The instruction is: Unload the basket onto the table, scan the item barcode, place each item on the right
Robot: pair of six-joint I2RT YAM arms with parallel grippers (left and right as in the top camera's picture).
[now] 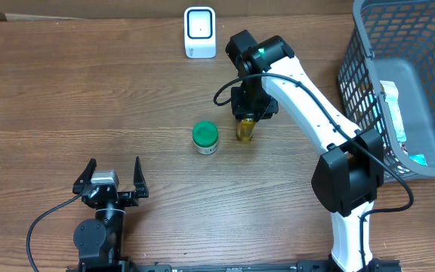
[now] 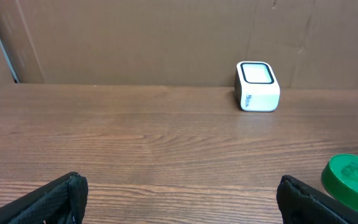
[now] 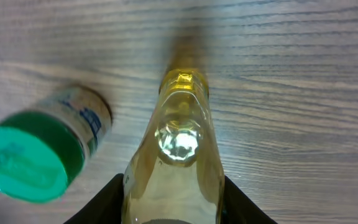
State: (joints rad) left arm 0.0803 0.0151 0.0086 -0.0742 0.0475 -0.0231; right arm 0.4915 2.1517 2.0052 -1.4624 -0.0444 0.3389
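There is one barcode scanner [image 1: 200, 32], one bottle [image 1: 245, 131], one jar [image 1: 205, 138] with a green lid, one mesh basket [image 1: 361, 68] and two arms on the wooden table [image 1: 66, 91].

The bottle holds a yellowish liquid. It is near the middle of the table, directly under the right gripper [image 1: 248, 117]. In the right wrist view the right gripper's dark fingers [image 3: 104, 202] press against both sides of the bottle's wide body, pinching it, with the cap end pointing toward the camera. The jar stands just beside the bottle on its left, apart from it.

The scanner, a white box with a dark-framed window on top, sits at the far edge of the table, beyond the bottle and jar, with bare wood between. The left gripper [image 1: 114, 163] rests at the near edge, well apart from everything, its fingers spread wide around nothing. From its camera the scanner is in plain sight ahead and the jar's lid shows at the right edge (the bottle is outside that view).

The basket stands at the right side and holds a white and teal packet [image 1: 395, 113]; how many items lie in it I cannot tell.

The jar's label carries blue print, and the scanner's side has small dark marks, all too blurred to read.
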